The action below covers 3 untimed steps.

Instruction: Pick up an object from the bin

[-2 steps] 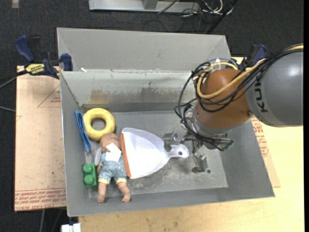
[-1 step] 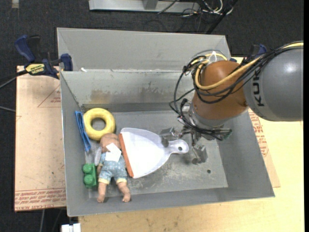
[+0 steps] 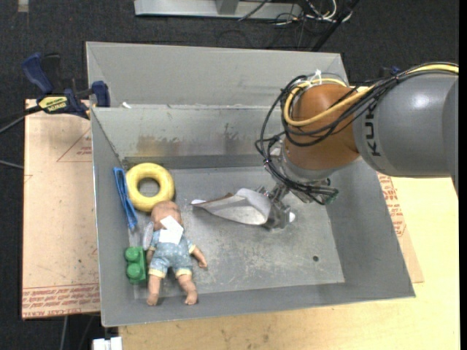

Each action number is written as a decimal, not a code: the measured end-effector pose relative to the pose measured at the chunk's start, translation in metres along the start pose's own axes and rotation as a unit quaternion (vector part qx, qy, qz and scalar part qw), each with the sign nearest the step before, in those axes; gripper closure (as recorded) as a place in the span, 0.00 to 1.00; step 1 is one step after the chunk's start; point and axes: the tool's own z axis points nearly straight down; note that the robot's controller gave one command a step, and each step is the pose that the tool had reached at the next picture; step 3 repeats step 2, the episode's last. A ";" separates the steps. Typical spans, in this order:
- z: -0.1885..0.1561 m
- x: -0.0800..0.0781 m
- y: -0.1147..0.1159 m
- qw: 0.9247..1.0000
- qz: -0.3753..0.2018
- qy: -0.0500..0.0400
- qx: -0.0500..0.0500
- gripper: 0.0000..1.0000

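Pincer (image 3: 279, 216): you see it low in the middle of the bin (image 3: 219, 126), at the right end of a grey crumpled sheet (image 3: 232, 208).
Pincer state: you cannot tell (spread or pressed together).
Left side: yellow ring (image 3: 149, 184), doll (image 3: 171, 250), green toy (image 3: 134, 263) and blue strip (image 3: 124, 199), well apart from your pincer.

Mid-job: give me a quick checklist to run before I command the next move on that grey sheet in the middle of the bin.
1. hand down at the right end of the grey crumpled sheet: ok.
2. Sheet actually held: cannot tell.
3. Sheet lies apart from the doll: ok.
4. Sheet lies apart from the yellow ring: ok.
5. Hand away from the bin's back wall: ok.
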 end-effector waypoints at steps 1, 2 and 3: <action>0.000 0.000 0.000 1.000 0.000 0.000 0.000 1.00; -0.148 0.003 -0.012 1.000 -0.009 -0.003 0.002 1.00; -0.148 0.003 -0.012 1.000 -0.009 -0.003 0.002 1.00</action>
